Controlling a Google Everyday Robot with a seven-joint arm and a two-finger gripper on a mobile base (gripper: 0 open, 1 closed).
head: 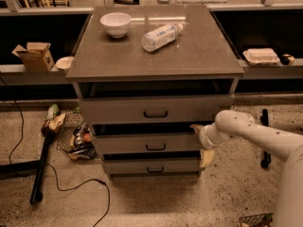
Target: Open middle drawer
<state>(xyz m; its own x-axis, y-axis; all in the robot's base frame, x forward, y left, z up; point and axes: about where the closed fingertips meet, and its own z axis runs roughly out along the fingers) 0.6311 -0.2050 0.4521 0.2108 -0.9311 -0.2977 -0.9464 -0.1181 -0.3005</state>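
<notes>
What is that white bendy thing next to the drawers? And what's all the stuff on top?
That white thing is a robot's arm, reaching in from the right. At its tip is the gripper, which is its hand. It sits by the right end of the middle drawer, the one it should pull open, away from the small dark handle in the drawer's middle. It is open and grips nothing. There is just one picture, taken from in front and a little above. On the cabinet's top stands a white bowl, and a plastic bottle lies on its side.
</notes>
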